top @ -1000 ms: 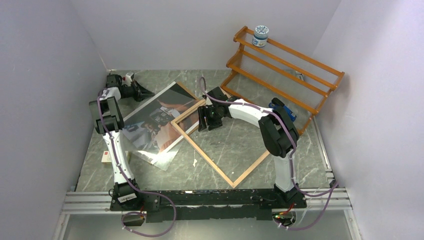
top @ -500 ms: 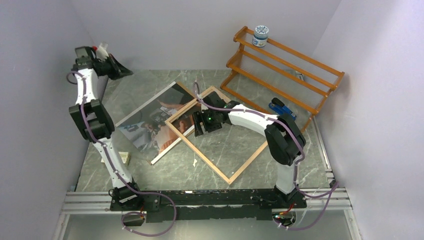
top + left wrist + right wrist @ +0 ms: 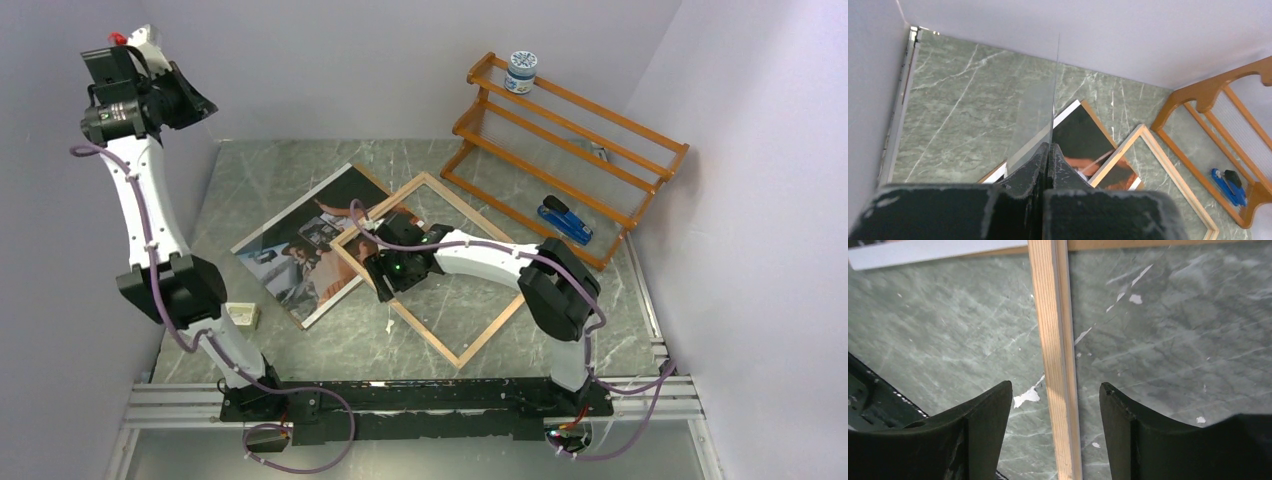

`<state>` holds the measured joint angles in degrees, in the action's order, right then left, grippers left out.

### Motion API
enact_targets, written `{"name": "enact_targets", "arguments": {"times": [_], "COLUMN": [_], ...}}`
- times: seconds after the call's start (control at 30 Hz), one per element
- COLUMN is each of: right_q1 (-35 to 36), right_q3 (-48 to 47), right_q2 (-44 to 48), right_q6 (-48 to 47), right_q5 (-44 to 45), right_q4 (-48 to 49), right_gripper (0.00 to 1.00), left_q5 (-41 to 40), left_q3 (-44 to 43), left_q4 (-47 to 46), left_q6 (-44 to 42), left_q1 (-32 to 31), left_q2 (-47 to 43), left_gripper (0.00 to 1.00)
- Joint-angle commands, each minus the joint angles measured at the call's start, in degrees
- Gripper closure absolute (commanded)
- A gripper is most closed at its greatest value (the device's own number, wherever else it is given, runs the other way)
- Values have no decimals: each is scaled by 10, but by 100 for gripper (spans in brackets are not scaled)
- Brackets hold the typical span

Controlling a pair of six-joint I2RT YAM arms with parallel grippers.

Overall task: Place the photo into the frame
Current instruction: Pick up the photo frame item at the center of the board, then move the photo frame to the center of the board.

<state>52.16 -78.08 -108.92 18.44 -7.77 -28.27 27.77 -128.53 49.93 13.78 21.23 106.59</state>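
Clear pane (image 3: 1038,115) aloft, frame (image 3: 1053,315) and photo (image 3: 300,245) flat on the tabletop (image 3: 270,170).
High over the far left corner: left claw (image 3: 1049,150) pinched together on the pane's edge, sheet seen edge-on. Near the middle: frame back-up, turned like a diamond, left corner lying over the photo's right side. Beside it, toward the left edge: photo face up. Over the frame's near-left rail: right claw (image 3: 1055,390) spread apart, one finger on each side, a gap at both.
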Motion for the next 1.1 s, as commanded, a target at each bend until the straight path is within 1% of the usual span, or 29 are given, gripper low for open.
{"name": "enact_targets", "arguments": {"times": [0.0,0.07,0.2,0.33,0.37,0.47,0.57,0.7,0.8,0.97,1.03,1.07], "right_q1": [21,29,38,42,43,44,43,43,42,42,43,43], "right_q3": [-27,-40,-66,-88,-96,-130,-188,-295,-346,-373,-367,-362], "right_q2": [-26,-40,-65,-87,-90,-102,-123,-165,-189,-213,-210,-207], "right_q6": [7,10,27,46,53,82,135,201,256,326,332,332], "right_q5": [50,64,65,47,42,11,-8,-8,-5,-19,-29,-32], "right_q4": [-47,-66,-85,-78,-77,-66,-62,-77,-81,-70,-52,-44], "right_gripper": [34,37,42,59,62,65,69,70,70,67,63,58], "left_q5": [-18,-6,-1,-17,-21,-32,-48,-69,-71,-71,-66,-62], "left_q3": [22,43,39,44,45,40,38,43,52,52,58,60], "left_q4": [16,20,61,74,73,66,52,43,38,45,43,43], "left_q6": [3,6,3,8,12,24,38,50,56,54,56,58], "left_q1": [-1,-1,-1,-1,-1,-1,-1,-1,-1,-1,-1,-1], "left_q2": [-90,-121,-158,-194,-202,-221,-234,-242,-248,-250,-253,-254], "left_gripper": [97,97,97,97,98,97,97,98,98,97,97,98]}}
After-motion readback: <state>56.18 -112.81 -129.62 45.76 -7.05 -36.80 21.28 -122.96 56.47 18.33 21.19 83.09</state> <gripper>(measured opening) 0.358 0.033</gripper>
